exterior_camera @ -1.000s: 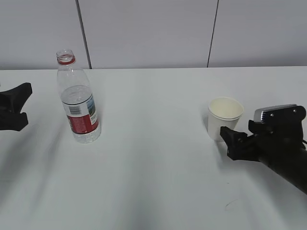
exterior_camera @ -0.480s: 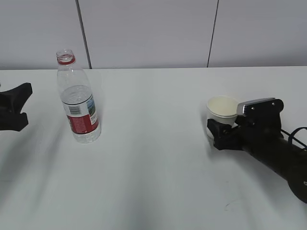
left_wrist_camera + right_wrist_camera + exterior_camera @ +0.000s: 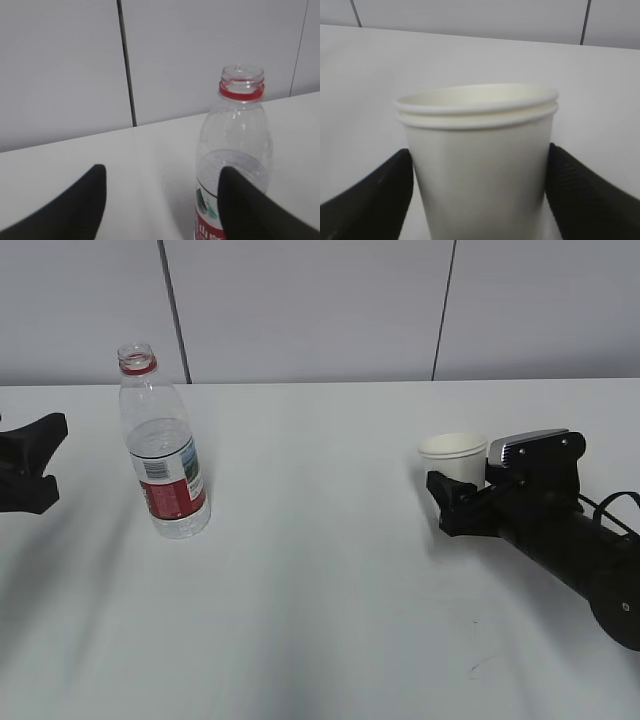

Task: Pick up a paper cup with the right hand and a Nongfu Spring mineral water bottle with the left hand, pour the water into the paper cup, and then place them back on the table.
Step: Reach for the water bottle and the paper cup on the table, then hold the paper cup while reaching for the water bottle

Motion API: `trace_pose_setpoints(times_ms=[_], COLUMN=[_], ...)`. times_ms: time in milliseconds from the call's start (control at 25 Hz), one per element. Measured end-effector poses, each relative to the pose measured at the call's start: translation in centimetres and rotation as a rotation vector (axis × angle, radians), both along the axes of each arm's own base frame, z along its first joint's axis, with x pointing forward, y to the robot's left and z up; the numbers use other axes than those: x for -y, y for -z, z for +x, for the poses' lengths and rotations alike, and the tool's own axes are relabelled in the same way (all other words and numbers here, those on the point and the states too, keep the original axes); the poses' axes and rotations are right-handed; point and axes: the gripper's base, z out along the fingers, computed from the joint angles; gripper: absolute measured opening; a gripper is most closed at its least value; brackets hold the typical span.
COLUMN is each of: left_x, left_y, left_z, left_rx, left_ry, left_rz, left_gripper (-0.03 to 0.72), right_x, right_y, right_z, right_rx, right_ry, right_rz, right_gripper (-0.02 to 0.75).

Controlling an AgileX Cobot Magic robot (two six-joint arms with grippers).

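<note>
Cup (image 3: 477, 165) tilted on desk (image 3: 320, 570), at 3 o'clock, between right hand's (image 3: 462, 502) wide-open jaws, fingers (image 3: 367, 197) flanking it; contact unclear. Bottle (image 3: 160, 445) upright at 9 o'clock; left hand's (image 3: 162, 200) jaws open, empty.

Bottle (image 3: 162, 448) upright on table (image 3: 320, 580) at left, cup (image 3: 452, 459) well apart at right, between end effector (image 3: 455, 502) fingers

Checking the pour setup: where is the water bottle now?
The Nongfu Spring mineral water bottle stands upright on the table's left side, just right of the open left gripper.
</note>
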Motion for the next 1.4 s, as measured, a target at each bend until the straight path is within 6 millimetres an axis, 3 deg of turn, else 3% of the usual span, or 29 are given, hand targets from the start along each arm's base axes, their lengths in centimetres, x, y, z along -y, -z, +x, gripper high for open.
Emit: trace_pose_setpoints(times_ms=[1040, 1400], left_x=[0.0, 0.0], left_y=[0.0, 0.0], left_z=[0.0, 0.0], left_rx=[0.000, 0.000], left_ry=[0.002, 0.002], left_rz=[0.001, 0.001], left_gripper=[0.439, 0.442], right_x=[0.3, 0.3], right_y=[2.2, 2.2], right_z=[-0.2, -0.2], right_rx=[-0.062, -0.061], right_ry=[0.037, 0.037], right_rz=[-0.003, -0.002], right_gripper=[0.601, 0.540])
